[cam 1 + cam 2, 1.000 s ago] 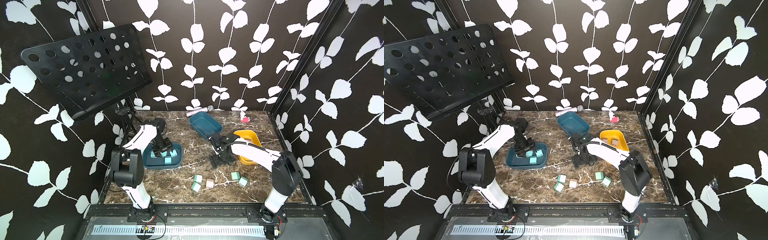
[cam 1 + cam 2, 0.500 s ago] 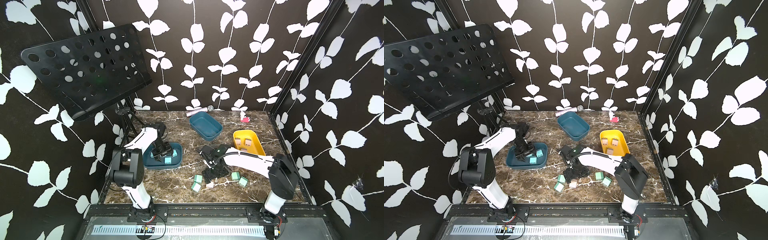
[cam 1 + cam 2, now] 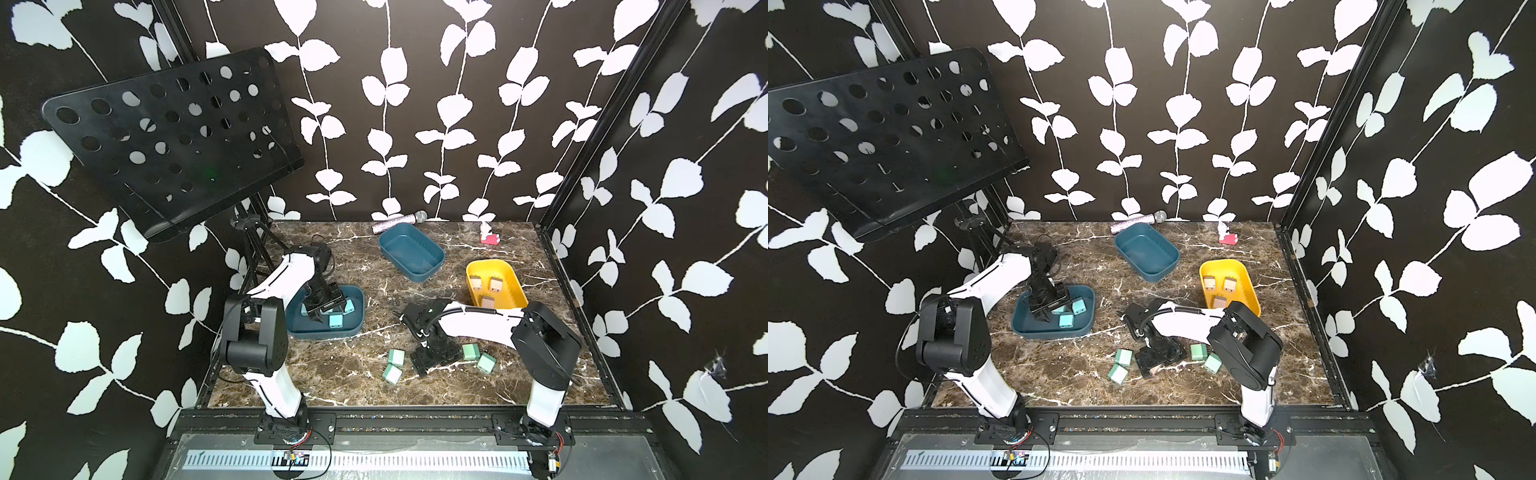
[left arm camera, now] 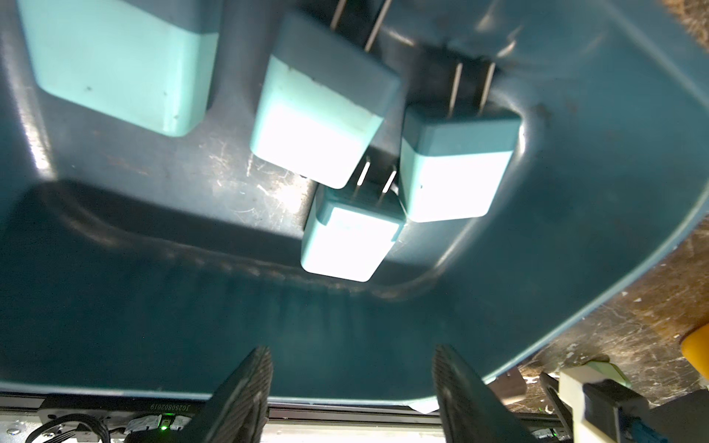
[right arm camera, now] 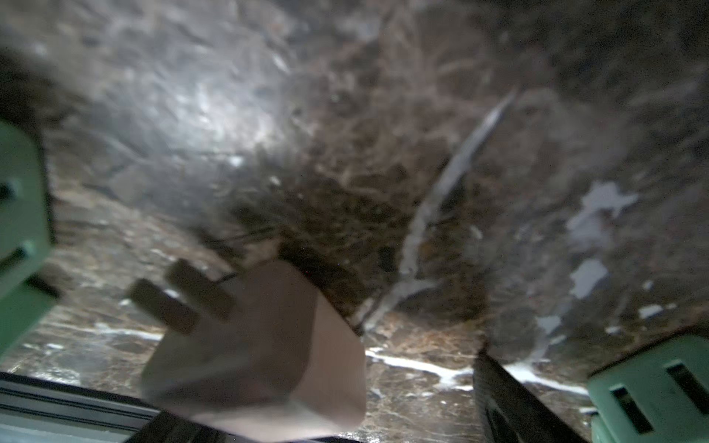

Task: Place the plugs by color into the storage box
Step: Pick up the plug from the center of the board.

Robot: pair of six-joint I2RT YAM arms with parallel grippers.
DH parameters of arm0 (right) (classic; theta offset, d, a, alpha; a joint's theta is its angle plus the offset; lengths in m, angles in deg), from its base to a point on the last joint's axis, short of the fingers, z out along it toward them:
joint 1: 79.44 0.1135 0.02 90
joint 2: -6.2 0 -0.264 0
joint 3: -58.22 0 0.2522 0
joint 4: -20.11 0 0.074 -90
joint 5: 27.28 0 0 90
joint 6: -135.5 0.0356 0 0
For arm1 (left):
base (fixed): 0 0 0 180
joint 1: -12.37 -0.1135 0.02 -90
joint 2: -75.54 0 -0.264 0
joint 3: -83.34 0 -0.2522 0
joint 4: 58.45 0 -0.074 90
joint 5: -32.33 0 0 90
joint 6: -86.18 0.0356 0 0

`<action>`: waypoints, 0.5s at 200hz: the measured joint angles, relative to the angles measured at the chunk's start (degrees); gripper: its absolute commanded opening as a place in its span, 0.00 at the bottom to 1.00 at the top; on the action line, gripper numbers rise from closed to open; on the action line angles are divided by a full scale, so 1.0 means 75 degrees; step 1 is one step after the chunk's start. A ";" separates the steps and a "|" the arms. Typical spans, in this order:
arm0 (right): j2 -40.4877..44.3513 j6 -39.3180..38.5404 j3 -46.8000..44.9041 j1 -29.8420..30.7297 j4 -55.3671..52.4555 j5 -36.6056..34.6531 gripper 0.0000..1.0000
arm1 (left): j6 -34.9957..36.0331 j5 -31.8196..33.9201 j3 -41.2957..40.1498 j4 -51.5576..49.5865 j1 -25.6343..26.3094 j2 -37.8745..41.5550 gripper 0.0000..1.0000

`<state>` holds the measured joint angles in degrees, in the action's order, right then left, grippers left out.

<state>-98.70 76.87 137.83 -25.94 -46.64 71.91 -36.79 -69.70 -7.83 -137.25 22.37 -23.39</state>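
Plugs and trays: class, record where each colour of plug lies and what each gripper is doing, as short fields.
Light blue plugs: four, in the near blue tray
Beige plugs: three in the yellow tray, one loose on the table
Green plugs: four, loose on the table
Far blue tray: empty
Left gripper: open, above the light blue plugs
Right gripper: open, over the loose beige plug

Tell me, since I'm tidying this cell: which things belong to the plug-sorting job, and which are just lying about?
Job: light blue plugs in the left teal tray; beige plugs in the yellow tray; loose beige plug and green plugs on the table; empty teal tray at the back.
Lying about: microphone; small red toy; music stand.
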 measured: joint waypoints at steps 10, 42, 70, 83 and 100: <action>0.0122 -0.0050 -0.0087 -0.0067 0.0038 0.0003 0.92 | 0.0000 -0.0006 0.0000 0.0015 0.0000 0.0000 0.69; 0.0420 -0.0402 -0.0058 -0.0149 0.0117 0.0055 0.92 | -0.0003 -0.0032 -0.0023 0.0070 0.0015 0.0003 0.69; 0.0353 -0.0871 0.0289 -0.0149 0.0038 -0.0076 0.92 | -0.0006 -0.0067 -0.0032 0.0090 0.0029 0.0009 0.69; 0.0251 -0.1084 0.0446 -0.0184 0.0032 -0.0152 0.92 | -0.0006 -0.0076 -0.0032 0.0090 0.0029 0.0012 0.69; 0.0102 -0.1306 0.0469 -0.0312 0.0079 -0.0160 0.92 | -0.0006 -0.0076 -0.0035 0.0090 0.0029 0.0026 0.69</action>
<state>-97.94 67.08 141.35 -28.28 -46.05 70.71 -36.83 -70.27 -8.09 -136.57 22.59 -23.20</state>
